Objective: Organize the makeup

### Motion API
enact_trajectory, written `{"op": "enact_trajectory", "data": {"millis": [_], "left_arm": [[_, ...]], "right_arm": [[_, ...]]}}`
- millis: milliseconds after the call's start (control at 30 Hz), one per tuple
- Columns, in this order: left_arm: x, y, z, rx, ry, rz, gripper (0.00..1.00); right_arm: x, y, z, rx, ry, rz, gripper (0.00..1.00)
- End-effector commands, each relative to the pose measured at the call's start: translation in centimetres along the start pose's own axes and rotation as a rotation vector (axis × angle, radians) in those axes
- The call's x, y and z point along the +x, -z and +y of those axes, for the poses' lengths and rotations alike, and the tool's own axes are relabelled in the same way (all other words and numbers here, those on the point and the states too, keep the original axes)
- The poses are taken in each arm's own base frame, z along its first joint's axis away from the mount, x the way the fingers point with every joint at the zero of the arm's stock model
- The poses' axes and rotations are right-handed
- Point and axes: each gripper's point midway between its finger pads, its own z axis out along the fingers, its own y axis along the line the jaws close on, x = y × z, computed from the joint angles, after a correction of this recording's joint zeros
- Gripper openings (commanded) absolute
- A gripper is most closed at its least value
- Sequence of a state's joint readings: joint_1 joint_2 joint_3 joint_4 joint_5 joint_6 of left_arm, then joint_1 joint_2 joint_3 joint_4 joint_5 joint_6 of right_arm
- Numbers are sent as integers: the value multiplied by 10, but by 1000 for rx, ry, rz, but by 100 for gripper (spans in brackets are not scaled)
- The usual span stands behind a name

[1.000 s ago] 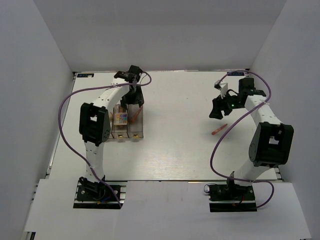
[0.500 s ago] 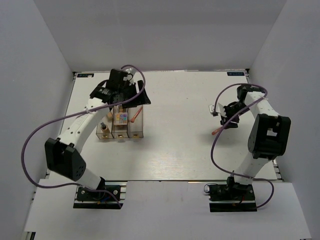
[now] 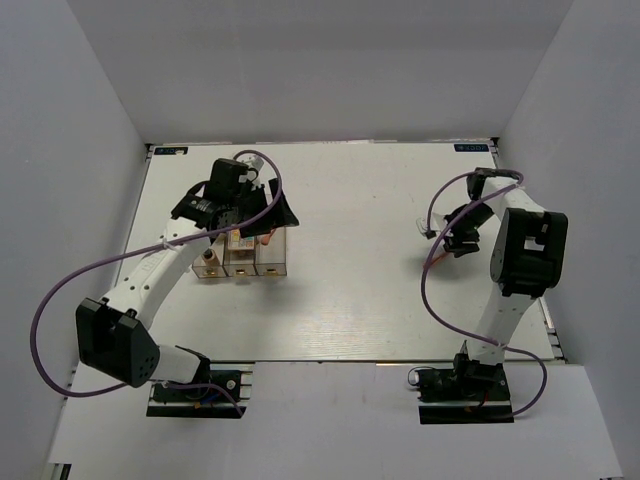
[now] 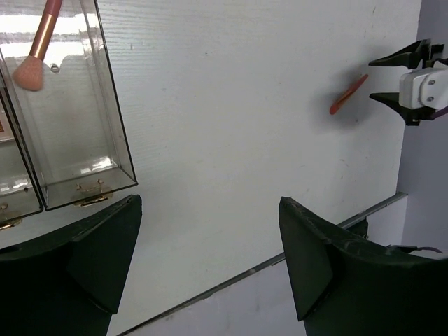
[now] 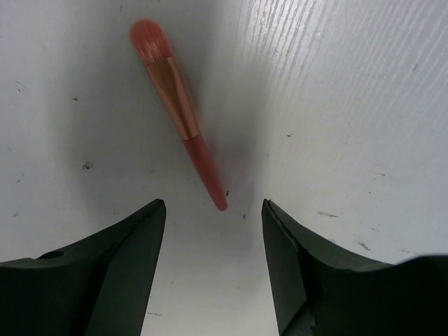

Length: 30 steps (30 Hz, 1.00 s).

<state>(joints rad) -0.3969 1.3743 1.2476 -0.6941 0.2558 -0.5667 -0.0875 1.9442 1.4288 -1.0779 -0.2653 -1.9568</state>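
The right hand [image 5: 211,210] is hovering open over a coral applicator [image 5: 176,105] lying flat on the bench [image 5: 350,105]. The left hand [image 4: 210,203] is gaping empty beside the clear organizer [image 4: 105,140], a second applicator [image 4: 38,45] leaning inside, probably in its end compartment.

A coral-orange applicator [image 5: 175,105] lies flat on the white desk [image 5: 350,105], bristles toward the upper left, handle tip pointing down between the right hand's [image 5: 212,217] dark fingers [image 5: 105,280], spread apart and clear of it.

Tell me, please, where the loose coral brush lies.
Right wrist view: the coral brush lies on the table, left of centre, just ahead of the open right gripper.
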Motion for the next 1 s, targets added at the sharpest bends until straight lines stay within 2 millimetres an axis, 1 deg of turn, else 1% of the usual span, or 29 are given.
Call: {"op": "enact_trajectory", "data": {"millis": [0,133,200,300,367,433,533,567,600,667,700,733,767,833,867,900,933,967], "left_arm": [[-8,13,-16,59,-3,-49,89],[-15,20,-20,56,-9,-67,89],[-15,20,-19,51,-9,-63,89],[-14,22,-19,46,-6,-61,89],[-15,26,-20,45,-2,-69,89],[-15,29,-20,45,2,-78,89],[-13,32,-19,39,9,-79,89],[-12,34,-18,35,12,-85,89],[-11,35,-17,34,15,-85,89],[-9,37,-16,32,20,-90,89],[-9,39,-16,31,23,-93,89],[-8,39,-15,28,27,-92,89],[-8,40,-15,28,27,-94,89],[-8,44,-16,30,29,-100,89],[-8,44,-16,29,27,-102,89],[-10,48,-20,45,23,-109,89],[-14,51,-26,74,5,-131,89],[-16,53,-31,103,-3,-144,89]], "right_arm": [[-5,-1,-1,-33,81,-3,63],[-12,-12,4,-49,103,-8,63],[-14,-16,3,-48,106,-12,63],[-23,-27,4,-66,109,-25,63],[-25,-31,6,-73,107,-26,62],[-23,-34,7,-79,94,-20,59],[-21,-38,8,-81,82,-14,49],[-20,-42,14,-94,74,-13,45],[-27,-47,14,-106,97,-3,43],[-25,-53,21,-103,95,7,38],[-24,-54,22,-99,92,10,36],[-25,-54,21,-86,94,15,31],[-25,-57,26,-89,86,11,29],[-30,-56,25,-70,84,-2,24],[-33,-55,26,-71,69,-11,17],[-42,-53,23,-59,61,-43,15],[-49,-48,19,-44,52,-70,10],[-63,-38,12,-37,32,-98,8]]}}
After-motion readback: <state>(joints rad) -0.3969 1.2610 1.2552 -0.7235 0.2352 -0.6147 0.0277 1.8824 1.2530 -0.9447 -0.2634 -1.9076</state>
